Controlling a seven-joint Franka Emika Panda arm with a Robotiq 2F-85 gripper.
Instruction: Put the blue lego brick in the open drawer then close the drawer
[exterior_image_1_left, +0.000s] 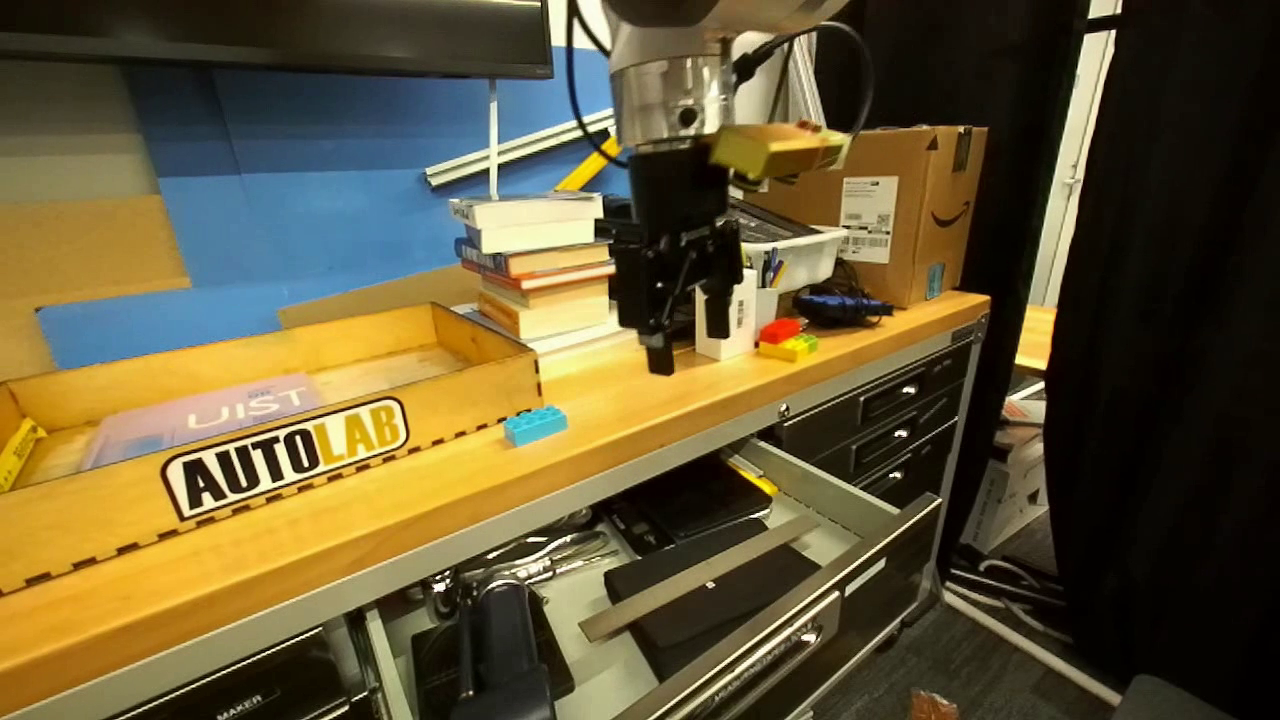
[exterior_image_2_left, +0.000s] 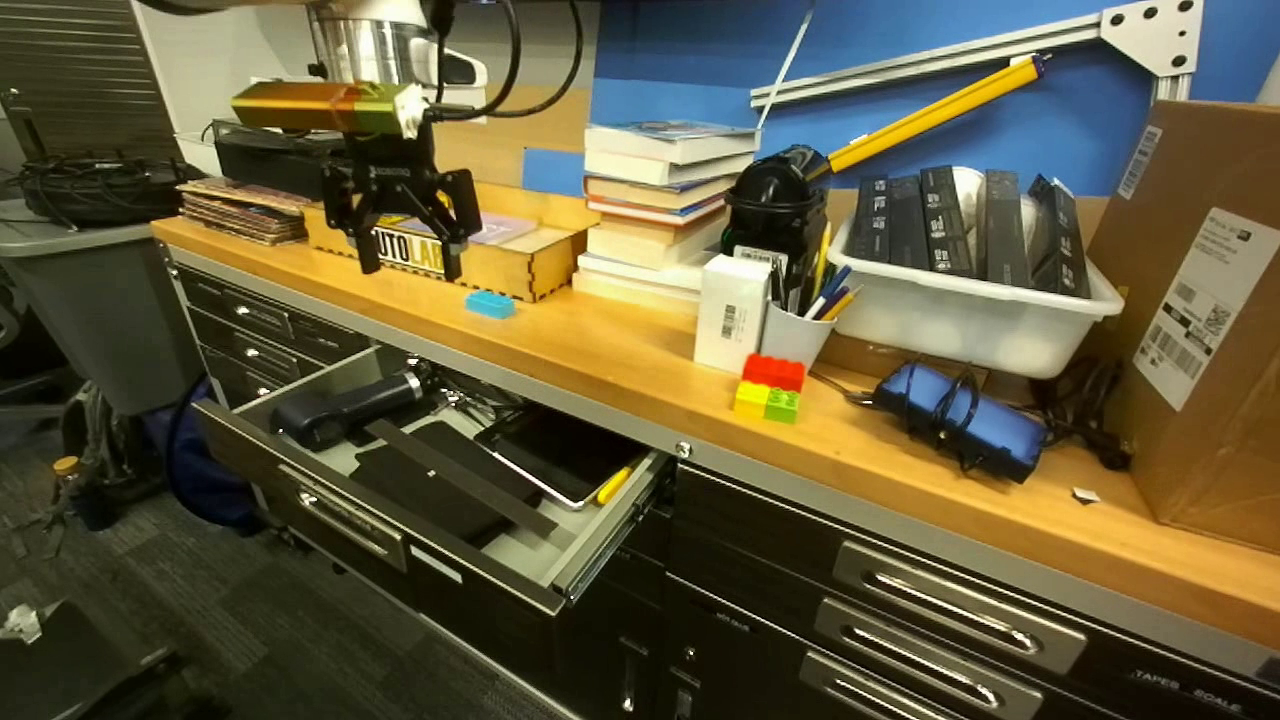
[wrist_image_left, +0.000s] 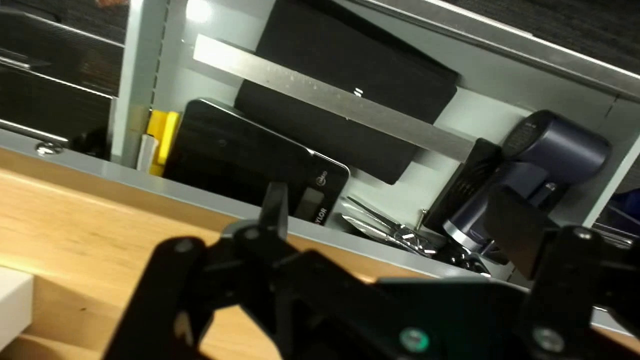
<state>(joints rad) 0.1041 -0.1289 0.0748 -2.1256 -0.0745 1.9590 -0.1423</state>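
Note:
The light-blue lego brick (exterior_image_1_left: 535, 426) lies on the wooden worktop beside the corner of the AUTOLAB box; it also shows in an exterior view (exterior_image_2_left: 490, 304). It is out of sight in the wrist view. The wide drawer (exterior_image_1_left: 890, 580) is pulled open below the worktop, as seen in both exterior views (exterior_image_2_left: 490, 595). Its pale inside (wrist_image_left: 480, 107) shows in the wrist view with dark tools, a metal ruler and scissors. My gripper (exterior_image_1_left: 690, 342) is open and empty, fingers pointing down above the worktop, apart from the brick; its spread fingers also show in an exterior view (exterior_image_2_left: 411, 262) and the wrist view (wrist_image_left: 395, 215).
The AUTOLAB wooden box (exterior_image_1_left: 490, 385) and a book stack (exterior_image_2_left: 660, 210) stand along the back. A white carton (exterior_image_2_left: 730, 315), red-yellow-green bricks (exterior_image_2_left: 770, 388), a white bin (exterior_image_2_left: 980, 310), a blue cabled device (exterior_image_2_left: 960, 415) and a cardboard box (exterior_image_1_left: 900, 210) are farther along the worktop.

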